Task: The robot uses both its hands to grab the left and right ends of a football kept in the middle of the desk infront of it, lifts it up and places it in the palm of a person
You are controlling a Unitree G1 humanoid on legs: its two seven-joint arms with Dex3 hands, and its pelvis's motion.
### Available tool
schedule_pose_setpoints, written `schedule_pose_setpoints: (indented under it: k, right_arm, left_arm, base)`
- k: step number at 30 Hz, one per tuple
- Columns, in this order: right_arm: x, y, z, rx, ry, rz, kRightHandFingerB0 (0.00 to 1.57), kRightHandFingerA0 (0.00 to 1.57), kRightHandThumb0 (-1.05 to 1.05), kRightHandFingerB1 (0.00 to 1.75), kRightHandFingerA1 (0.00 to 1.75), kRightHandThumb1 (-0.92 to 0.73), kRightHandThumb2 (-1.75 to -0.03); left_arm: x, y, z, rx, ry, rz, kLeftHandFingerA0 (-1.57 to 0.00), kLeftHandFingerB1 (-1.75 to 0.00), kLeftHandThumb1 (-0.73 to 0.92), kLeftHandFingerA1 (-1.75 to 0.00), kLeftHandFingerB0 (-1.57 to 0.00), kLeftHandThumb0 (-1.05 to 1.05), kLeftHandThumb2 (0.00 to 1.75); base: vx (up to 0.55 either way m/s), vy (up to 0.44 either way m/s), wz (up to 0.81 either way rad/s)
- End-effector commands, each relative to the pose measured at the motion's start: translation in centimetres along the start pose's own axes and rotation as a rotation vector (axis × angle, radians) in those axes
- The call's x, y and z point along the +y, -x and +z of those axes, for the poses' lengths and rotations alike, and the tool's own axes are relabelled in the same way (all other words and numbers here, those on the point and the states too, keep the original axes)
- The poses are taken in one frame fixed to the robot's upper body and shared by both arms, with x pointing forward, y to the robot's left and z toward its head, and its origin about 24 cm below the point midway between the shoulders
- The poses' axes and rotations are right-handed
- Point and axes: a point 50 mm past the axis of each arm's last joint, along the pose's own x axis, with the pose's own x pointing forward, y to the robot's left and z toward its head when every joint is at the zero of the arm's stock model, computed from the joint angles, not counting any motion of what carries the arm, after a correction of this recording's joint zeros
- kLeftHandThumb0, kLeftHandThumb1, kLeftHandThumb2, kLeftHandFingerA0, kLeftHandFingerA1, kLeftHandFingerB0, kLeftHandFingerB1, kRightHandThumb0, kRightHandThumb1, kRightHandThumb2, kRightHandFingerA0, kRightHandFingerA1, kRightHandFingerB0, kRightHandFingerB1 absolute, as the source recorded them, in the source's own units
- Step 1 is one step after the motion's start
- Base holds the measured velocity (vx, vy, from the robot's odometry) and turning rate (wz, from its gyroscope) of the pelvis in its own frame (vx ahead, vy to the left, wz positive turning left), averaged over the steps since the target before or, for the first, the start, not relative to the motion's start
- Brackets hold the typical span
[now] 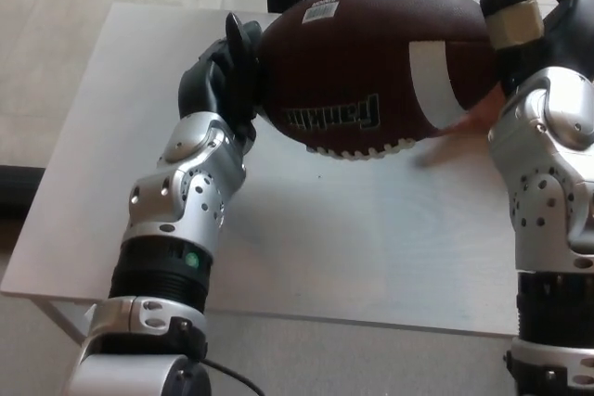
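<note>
The brown football (371,67) hangs above the white desk's (306,238) far edge, long axis running left to right, laces facing down, with the left hand (223,85) and right hand (529,20) clamped on its ends

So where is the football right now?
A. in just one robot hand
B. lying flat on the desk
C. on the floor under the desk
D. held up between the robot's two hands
D: the football is squeezed between the left hand on one end and the right hand on the other, lifted above the white desk.
</note>
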Motion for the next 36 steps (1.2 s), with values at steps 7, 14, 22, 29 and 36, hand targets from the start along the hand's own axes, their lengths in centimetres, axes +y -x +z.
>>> schedule_pose_setpoints:
  k: [7,14,22,29,36]
  right_arm:
    - [8.8,1.1,2.0,0.162,-0.225,0.301,0.43,0.27,-0.69,0.37,0.67,-0.77,-0.63]
    - [8.2,-0.7,2.9,0.207,-0.308,0.234,0.50,0.29,-0.66,0.40,0.66,-0.75,-0.63]
    - [7.7,-3.0,4.9,0.211,-0.398,0.193,0.50,0.30,-0.69,0.42,0.72,-0.77,-0.63]
    - [6.8,-3.7,5.0,0.210,-0.477,0.175,0.46,0.30,-0.66,0.38,0.63,-0.82,-0.65]
    - [3.8,-4.4,3.3,0.237,-0.585,0.068,0.44,0.33,-0.64,0.40,0.64,-0.84,-0.65]
  left_arm:
    - [-10.9,1.4,5.0,-0.031,-0.027,-0.479,-0.39,-0.36,0.85,-0.66,-0.30,-0.77,0.66]
    - [-11.4,0.9,5.4,-0.008,-0.058,-0.455,-0.39,-0.39,0.88,-0.64,-0.31,-0.73,0.66]
    - [-12.9,0.5,7.0,0.017,-0.040,-0.394,-0.21,-0.68,0.59,-0.59,-0.49,-0.62,1.05]
    - [-12.9,-0.1,6.8,0.027,-0.200,-0.308,-0.38,-0.45,0.76,-0.60,-0.36,-0.71,0.63]
    - [-12.7,-0.4,4.1,-0.101,-0.708,-0.223,-0.13,-0.24,0.70,-0.70,0.00,-0.63,0.61]
  base:
    - [0.00,0.000,0.00]
    - [0.00,0.000,0.00]
    - [0.00,0.000,0.00]
    - [0.00,0.000,0.00]
    - [0.00,0.000,0.00]
